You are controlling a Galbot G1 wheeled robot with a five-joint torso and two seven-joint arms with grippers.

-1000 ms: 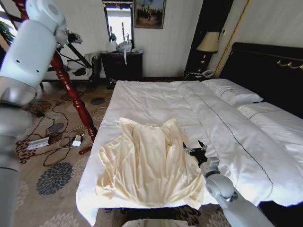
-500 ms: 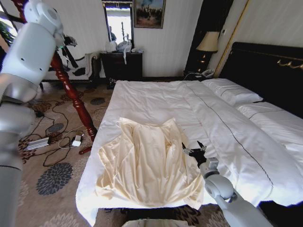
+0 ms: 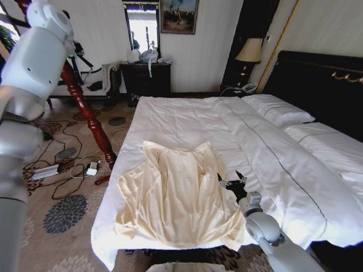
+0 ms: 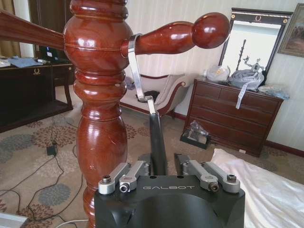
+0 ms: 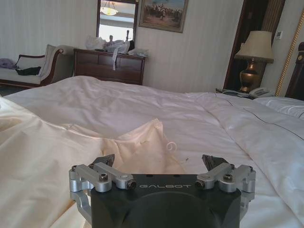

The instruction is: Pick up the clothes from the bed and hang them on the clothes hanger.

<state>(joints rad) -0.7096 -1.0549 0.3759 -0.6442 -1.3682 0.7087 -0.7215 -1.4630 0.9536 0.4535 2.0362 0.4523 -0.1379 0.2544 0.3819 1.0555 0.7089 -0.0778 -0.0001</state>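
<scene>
Clearly shirt [image 3: 180, 195] is judged thin, slippery; best pinched at collar. Right gripper [image 3: 232, 182] held apart beside it; left gripper [image 4: 164, 178] closing on hanger [image 4: 156, 145]

One cream shirt [image 3: 178, 195] lies near the foot edge of one white bed [image 3: 187, 119], with two pillows [image 3: 278, 109] at the headboard edge. One red wooden coat stand [image 4: 97, 109] carries one black hanger [image 4: 156, 142]. Two grippers [image 3: 231, 182] are in frame, along with one bedside lamp [image 3: 248, 54].
</scene>
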